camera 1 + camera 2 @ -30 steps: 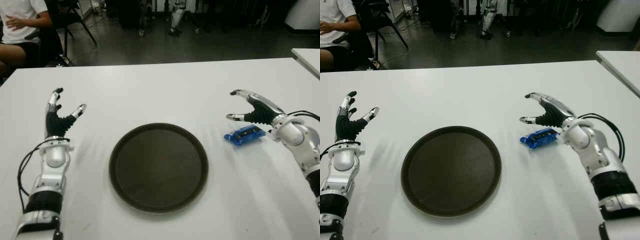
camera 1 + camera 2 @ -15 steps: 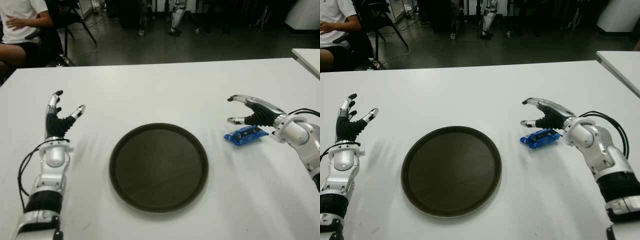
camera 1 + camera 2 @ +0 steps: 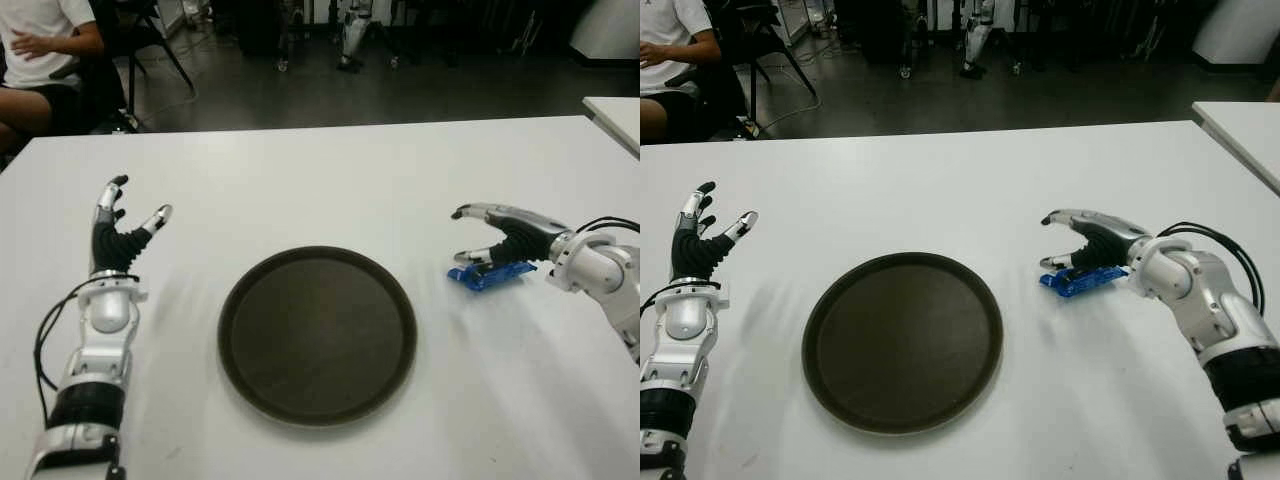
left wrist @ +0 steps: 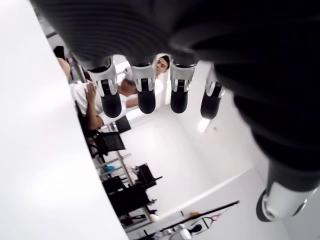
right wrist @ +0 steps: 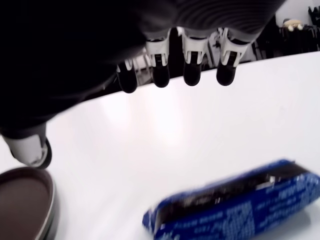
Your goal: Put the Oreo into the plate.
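The right hand (image 3: 500, 235) arches over the blue foil Oreo packet (image 3: 490, 273) on the white table (image 3: 330, 180), fingers spread, not yet gripping, right of the round dark-brown plate (image 3: 317, 333). The left hand (image 3: 118, 235) shows left of the plate, fingers spread, empty.

The right hand (image 3: 1095, 245) covers the far side of the blue Oreo packet (image 3: 1080, 280), so neither eye view shows whether any finger touches it; in the right wrist view the packet (image 5: 235, 205) is blurred, its printing unreadable, and cut off by the picture's edge. The right forearm runs out of both eye views, and the left arm below the left hand (image 3: 115, 240) is cropped. A seated person (image 3: 40, 50) is cut off at the corner.
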